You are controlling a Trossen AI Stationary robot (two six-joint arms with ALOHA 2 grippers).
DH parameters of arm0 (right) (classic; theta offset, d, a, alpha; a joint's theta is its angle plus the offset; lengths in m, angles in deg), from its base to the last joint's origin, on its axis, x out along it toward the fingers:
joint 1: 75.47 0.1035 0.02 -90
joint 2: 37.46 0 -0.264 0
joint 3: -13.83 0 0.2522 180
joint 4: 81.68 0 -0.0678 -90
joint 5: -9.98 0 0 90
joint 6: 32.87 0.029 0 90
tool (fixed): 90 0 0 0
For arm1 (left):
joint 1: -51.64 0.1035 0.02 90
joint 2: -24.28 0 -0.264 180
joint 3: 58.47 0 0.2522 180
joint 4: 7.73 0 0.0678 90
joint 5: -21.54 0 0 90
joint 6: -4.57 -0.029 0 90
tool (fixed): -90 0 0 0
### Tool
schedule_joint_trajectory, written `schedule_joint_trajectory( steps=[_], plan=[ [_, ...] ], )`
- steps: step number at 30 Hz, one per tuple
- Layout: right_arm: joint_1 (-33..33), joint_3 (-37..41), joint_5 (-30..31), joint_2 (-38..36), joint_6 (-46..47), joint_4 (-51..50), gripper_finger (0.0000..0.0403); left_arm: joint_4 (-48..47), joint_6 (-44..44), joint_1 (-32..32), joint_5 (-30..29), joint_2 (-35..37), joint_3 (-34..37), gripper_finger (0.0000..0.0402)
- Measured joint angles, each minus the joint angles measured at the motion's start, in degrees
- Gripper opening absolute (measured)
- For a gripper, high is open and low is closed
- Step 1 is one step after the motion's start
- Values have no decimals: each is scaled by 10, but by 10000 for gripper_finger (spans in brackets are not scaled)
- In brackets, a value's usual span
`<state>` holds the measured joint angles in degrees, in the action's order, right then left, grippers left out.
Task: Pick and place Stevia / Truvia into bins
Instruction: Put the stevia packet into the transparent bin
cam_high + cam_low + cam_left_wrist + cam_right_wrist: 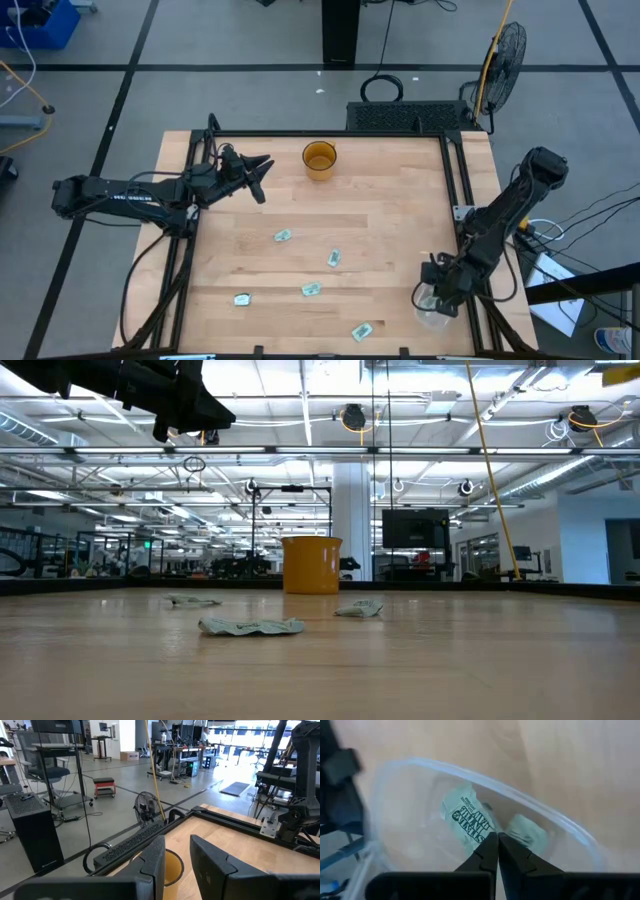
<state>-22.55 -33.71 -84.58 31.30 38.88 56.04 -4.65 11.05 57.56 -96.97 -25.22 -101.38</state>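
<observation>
Several pale green Stevia sachets lie flat on the wooden table: (283, 236), (334, 258), (312, 289), (241, 298), (362, 330). Three of them show in the low view (250, 626). The amber cup (320, 160) stands near the far edge. The clear tub (432, 312) sits at the near right corner, and one sachet (527, 832) lies in it. My right gripper (440, 298) hangs over the tub, shut on another sachet (470, 817). My left gripper (260, 172) is open and empty, held high, left of the cup (172, 865). My right gripper (497, 839) pinches a Stevia sachet by one corner (485, 831) between its two fingertips. The fingers point down from above into the clear tub (560, 825). The sachet reaches out past the tips inside the tub's rim; whether it rests on the tub floor, I cannot tell.
A black frame rail (455, 190) runs around the table. A fan (505, 50) and a black mat (410, 115) stand beyond the far edge. Bare wood lies between the cup and the sachets (380, 210).
</observation>
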Motion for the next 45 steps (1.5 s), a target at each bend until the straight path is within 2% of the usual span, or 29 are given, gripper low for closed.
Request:
schedule_joint_trajectory(
  steps=[7,13,16,20,25,28,31,35,40,42,45],
  plan=[
    [0,18,0,0,-22,0,42,0,0,0,0,0,0,93],
    [-1,18,-17,-2,-1,2,77,-9,1,0,5,0,0,93],
    [-1,18,-32,-11,11,2,85,-25,2,0,40,0,0,93],
    [-1,18,-51,-49,32,14,84,-64,27,-2,127,0,0,93],
    [-1,18,7,-126,1,13,75,-140,96,-22,167,-32,-1,93],
    [-1,18,73,-177,-70,13,71,-195,131,-36,194,-60,-1,93],
    [-1,18,173,-220,-200,13,71,-252,186,-52,201,-95,-1,93],
    [-1,18,365,-255,-376,15,71,-306,268,-69,219,-150,-1,93],
    [-1,18,625,-264,-543,49,71,-289,338,-87,247,-219,0,93],
    [-4,18,683,-264,-580,60,71,-286,347,-92,247,-242,0,93],
    [-17,18,689,-264,-602,64,71,-268,359,-98,248,-267,0,93]
  ],
)
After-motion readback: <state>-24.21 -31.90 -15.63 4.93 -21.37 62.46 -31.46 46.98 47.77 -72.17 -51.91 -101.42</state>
